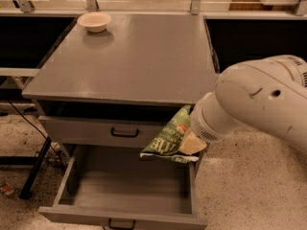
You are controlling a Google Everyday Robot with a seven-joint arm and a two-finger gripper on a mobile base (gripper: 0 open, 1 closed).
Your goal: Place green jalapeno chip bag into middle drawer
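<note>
Open middle drawer (129, 188) lies under end effector (193, 143) gripping green jalapeno chip bag (169, 137).

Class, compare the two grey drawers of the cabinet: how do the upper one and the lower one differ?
The middle drawer is pulled out, its floor showing; the upper drawer is shut, only its front visible. The gripper, holding the green jalapeno chip bag, hangs above the middle drawer's right rear and covers the upper drawer's right end. Both are grey with black handles.
</note>
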